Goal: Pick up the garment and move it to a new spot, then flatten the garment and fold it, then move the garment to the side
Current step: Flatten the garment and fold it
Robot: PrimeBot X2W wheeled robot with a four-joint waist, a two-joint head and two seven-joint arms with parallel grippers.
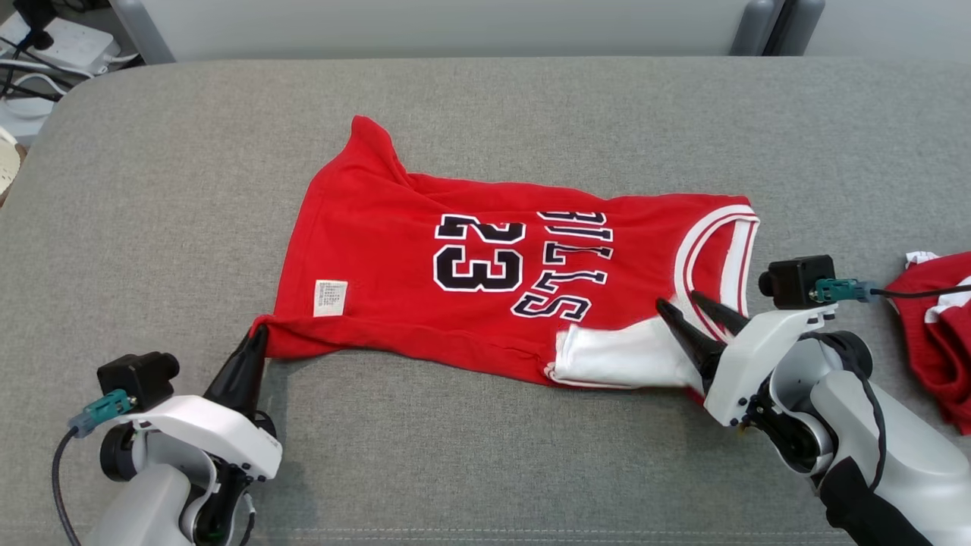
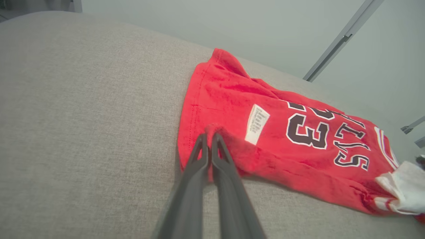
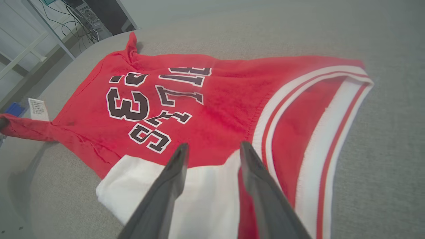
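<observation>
Left gripper (image 1: 258, 339) pinched; right gripper (image 1: 677, 299) agape.

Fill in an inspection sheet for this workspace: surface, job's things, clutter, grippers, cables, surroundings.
Surface: grey woven fabric pad with rounded far corners.
Job's things: red sleeveless jersey with black "23" and "BULLS", lying mostly flat, near edge folded over; white lining showing by the collar; white care label near the hem.
Clutter: second red-and-white garment, crumpled at the pad's right edge.
Grippers: left gripper shut on the jersey's hem corner; right gripper open, fingers apart over the white lining.
Cables: dark cables and white power strip beyond the far-left corner; black lead at the right wrist camera.
Surroundings: pale wall, grey metal posts.
</observation>
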